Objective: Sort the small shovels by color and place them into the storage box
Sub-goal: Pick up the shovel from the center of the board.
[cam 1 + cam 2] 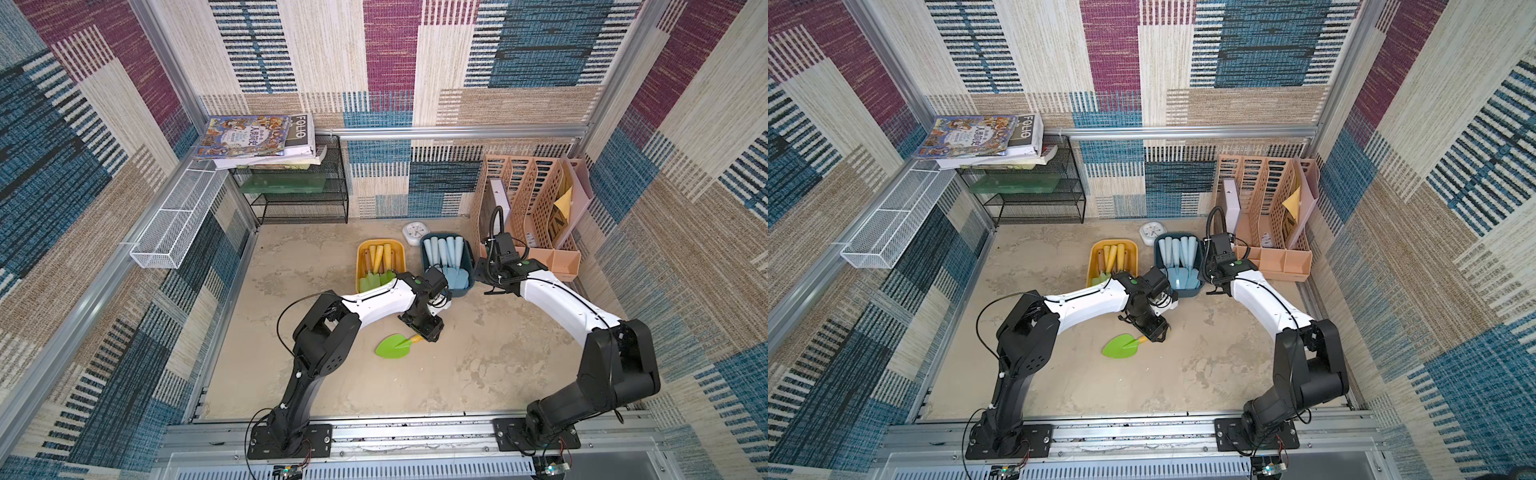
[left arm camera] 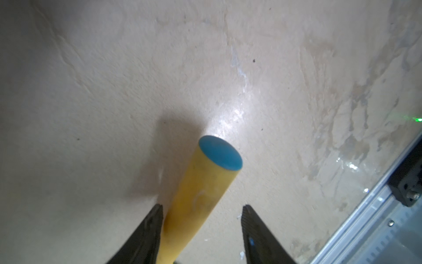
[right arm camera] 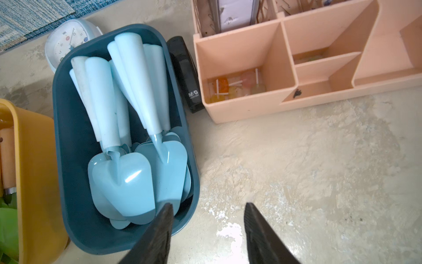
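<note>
The left gripper (image 2: pixel 202 206) has its two black fingers part-open astride the round yellow plastic handle (image 2: pixel 205 182) of a toy shovel with a lime-green blade (image 1: pixel 392 345). One finger touches the handle and the other stands clear, so no grip is made. The shovel lies flat on the mottled beige tabletop (image 1: pixel 478 365), just below centre frame in both top views, well apart from the boxes.

Handling (judged): light, stiff, smooth plastic. The round handle may roll or slip. Grip mid-handle, not the thin blade or the blue end cap (image 2: pixel 220 153).

The right gripper (image 3: pixel 209 204) has its jaws apart and empty, beside the rim of the dark blue oval plastic box (image 3: pixel 64 137), which holds light blue plastic shovels (image 3: pixel 127 173). The yellow oval plastic box (image 1: pixel 361 253), to its left near centre frame, holds green-bladed ones.

Hidden: in the top views the left arm covers most of the handle and part of the yellow box. The blade is outside the left wrist view. The number of shovels in each box cannot be told.
</note>
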Tool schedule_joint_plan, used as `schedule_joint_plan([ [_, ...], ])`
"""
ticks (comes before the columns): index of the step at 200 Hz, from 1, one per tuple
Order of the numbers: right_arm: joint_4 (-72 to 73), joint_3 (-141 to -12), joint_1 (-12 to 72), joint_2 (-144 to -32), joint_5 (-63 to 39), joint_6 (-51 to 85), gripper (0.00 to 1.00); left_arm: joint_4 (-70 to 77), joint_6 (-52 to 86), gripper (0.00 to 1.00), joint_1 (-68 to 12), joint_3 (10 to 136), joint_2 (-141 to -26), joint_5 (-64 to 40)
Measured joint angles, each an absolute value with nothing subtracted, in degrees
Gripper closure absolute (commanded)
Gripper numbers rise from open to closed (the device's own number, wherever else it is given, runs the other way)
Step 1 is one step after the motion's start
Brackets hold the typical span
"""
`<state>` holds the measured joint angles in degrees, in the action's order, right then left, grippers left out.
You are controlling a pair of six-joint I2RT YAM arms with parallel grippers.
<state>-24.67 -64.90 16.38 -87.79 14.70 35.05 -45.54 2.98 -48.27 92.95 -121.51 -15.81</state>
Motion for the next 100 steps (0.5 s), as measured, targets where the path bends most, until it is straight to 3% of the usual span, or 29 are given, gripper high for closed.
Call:
schedule_joint_plan([
  [56, -24.08, -63.77, 16.01, -87.24, 14.22, 35.44, 0.47, -46.15, 3.01, 0.52, -48.95, 92.14, -122.39, -13.78],
  [100, -23.62, -63.61, 15.97, -87.00, 14.02, 35.62, 0.48, -46.78, 3.01, 0.76, -48.95, 92.90, -123.13, -11.60],
])
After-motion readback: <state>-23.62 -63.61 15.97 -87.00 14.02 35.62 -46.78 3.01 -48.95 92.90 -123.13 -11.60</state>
